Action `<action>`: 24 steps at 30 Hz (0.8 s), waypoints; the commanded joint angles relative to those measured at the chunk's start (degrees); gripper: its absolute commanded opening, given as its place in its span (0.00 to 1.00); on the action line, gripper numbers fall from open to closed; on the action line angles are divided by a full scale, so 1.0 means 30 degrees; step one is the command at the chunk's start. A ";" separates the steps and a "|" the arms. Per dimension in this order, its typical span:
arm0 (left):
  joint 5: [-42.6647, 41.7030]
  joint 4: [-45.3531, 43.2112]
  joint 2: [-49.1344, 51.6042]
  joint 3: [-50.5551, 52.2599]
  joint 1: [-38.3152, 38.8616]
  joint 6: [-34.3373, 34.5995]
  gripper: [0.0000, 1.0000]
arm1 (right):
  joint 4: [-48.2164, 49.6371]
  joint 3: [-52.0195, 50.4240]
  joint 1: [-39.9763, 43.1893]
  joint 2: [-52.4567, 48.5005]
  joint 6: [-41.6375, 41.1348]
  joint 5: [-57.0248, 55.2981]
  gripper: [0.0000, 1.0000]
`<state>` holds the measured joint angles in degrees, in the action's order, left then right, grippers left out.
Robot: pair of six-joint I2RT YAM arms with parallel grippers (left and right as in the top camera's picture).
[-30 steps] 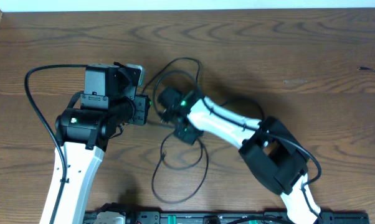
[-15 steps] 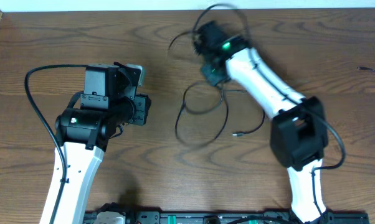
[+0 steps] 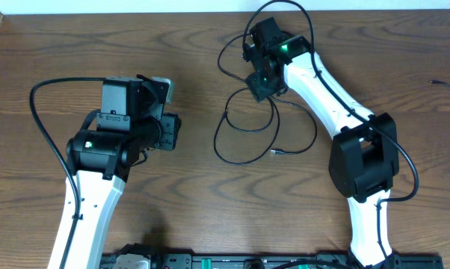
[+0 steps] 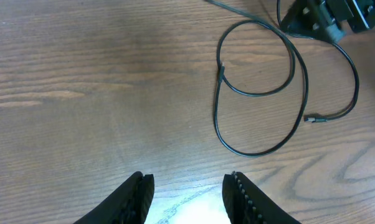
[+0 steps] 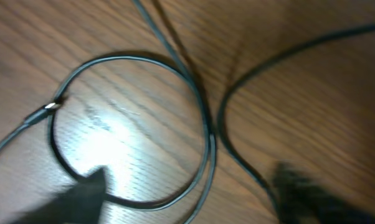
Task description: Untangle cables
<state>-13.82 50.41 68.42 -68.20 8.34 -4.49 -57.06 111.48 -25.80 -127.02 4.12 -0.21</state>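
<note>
Thin, limp and probably light, the cables [image 4: 216, 109] lie looped near the tabletop's [image 3: 75, 45] far edge by the right gripper [image 3: 256, 45], its grip too blurred to tell, the left gripper [image 4: 188, 180] partly open and empty; I'd pinch beside a plug [image 4: 312, 118].

Open table [image 4: 81, 93] ahead of left hand [image 4: 187, 186]; cables [image 4: 220, 73] block further fwd.

right arm [image 3: 315, 75] swung from table centre to far edge, black cables [image 4: 215, 112] dragged along, loops now spread open
</note>
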 commanded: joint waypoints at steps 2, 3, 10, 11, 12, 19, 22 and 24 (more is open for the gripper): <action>-0.0233 0.0036 0.0007 -0.0342 -0.0058 0.0044 0.42 | 0.0306 -0.0138 0.0022 0.0117 0.0896 -0.2667 0.99; -0.0233 0.0044 0.0007 -0.0342 -0.0058 0.0044 0.42 | 0.0430 -0.0175 0.0080 0.0117 0.1479 -0.2914 0.99; -0.0233 0.0036 0.0007 -0.0342 -0.0058 0.0044 0.42 | 0.1508 -0.0364 0.0350 0.0080 0.3963 -0.2812 0.97; -0.0233 0.0036 0.0007 -0.0342 -0.0058 0.0044 0.42 | 0.1792 -0.0532 0.0379 0.0073 0.4095 -0.2798 0.96; -0.0233 0.0036 0.0007 -0.0342 -0.0058 0.0044 0.42 | 0.2055 -0.0721 0.0401 0.0066 0.4095 -0.2805 0.96; -0.0233 0.0036 0.0007 -0.0342 -0.0058 0.0044 0.42 | 0.4204 -0.3096 0.0430 0.0051 0.4809 -0.1421 0.92; -0.0233 0.0036 0.0007 -0.0342 -0.0058 0.0044 0.42 | 0.4816 -0.3847 0.0335 0.0044 0.4947 -0.1151 0.91; -0.0233 0.0029 0.0015 -0.0342 -0.0058 0.0044 0.42 | 0.5442 -0.4262 0.0313 0.0044 0.4947 -0.1151 0.89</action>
<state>-13.82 50.41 68.42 -68.20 8.34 -4.49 -42.33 100.20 -24.75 -127.02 17.61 -4.99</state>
